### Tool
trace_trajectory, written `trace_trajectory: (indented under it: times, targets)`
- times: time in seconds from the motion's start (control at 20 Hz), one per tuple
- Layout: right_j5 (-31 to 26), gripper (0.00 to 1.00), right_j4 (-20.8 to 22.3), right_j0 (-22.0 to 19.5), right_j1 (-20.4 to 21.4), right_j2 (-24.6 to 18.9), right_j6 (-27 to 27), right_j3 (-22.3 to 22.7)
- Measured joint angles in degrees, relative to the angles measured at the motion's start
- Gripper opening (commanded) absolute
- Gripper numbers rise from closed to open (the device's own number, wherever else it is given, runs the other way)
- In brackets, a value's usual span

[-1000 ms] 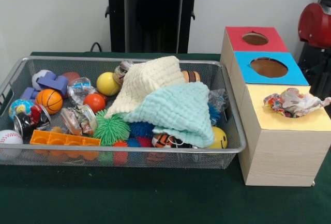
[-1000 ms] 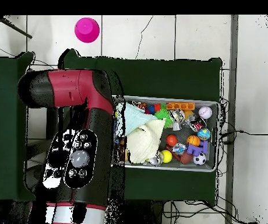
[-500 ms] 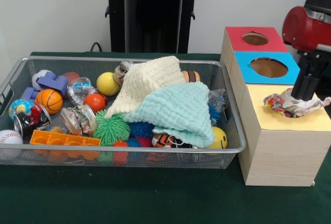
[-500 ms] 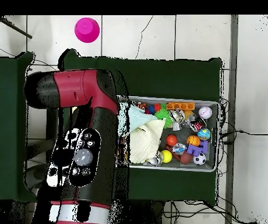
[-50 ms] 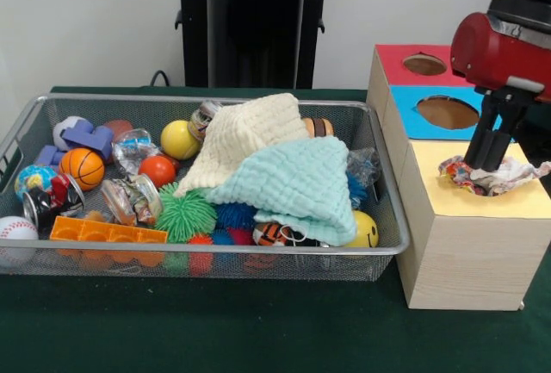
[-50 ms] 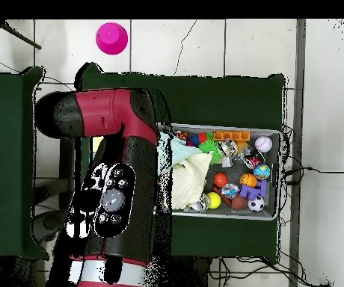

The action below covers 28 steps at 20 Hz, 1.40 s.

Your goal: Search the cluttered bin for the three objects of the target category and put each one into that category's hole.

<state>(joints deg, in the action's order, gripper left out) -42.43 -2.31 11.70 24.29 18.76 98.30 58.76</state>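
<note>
A crumpled, colourful wrapper (image 5: 504,175) lies on the yellow top of the sorting box (image 5: 465,244), where no hole shows. My gripper (image 5: 482,163) hangs from the red arm directly over the wrapper's left part, at or just above it. The wire bin (image 5: 52,257) holds a cream cloth (image 5: 250,132) and a mint cloth (image 5: 297,183) piled over toys. Around them lie balls, spiky green (image 5: 185,214) and blue toys, wrapped items and an orange block (image 5: 103,233). In the overhead view the red arm (image 6: 115,187) hides the box, and the bin (image 6: 274,213) sits to its right.
The box also has a red section with a hole (image 5: 424,65) and a blue section with a hole (image 5: 447,112), both behind the yellow one. A black pedestal (image 5: 254,28) stands behind the bin. A pink cup (image 6: 111,37) sits on the floor.
The arm has swung in from the right edge over the yellow section, now standing on the wrapper's left part. The bin's contents have not moved.
</note>
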Motion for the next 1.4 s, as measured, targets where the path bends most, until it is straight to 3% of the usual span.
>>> trace_trajectory:
  times: [1.05,1.4]
  targets:
    - [-0.66,0.0,-4.8,-2.31,-1.05,-3.06,0.0,0.02]
    - [-4.31,0.0,-5.03,-2.32,-1.05,-3.54,0.0,0.02]
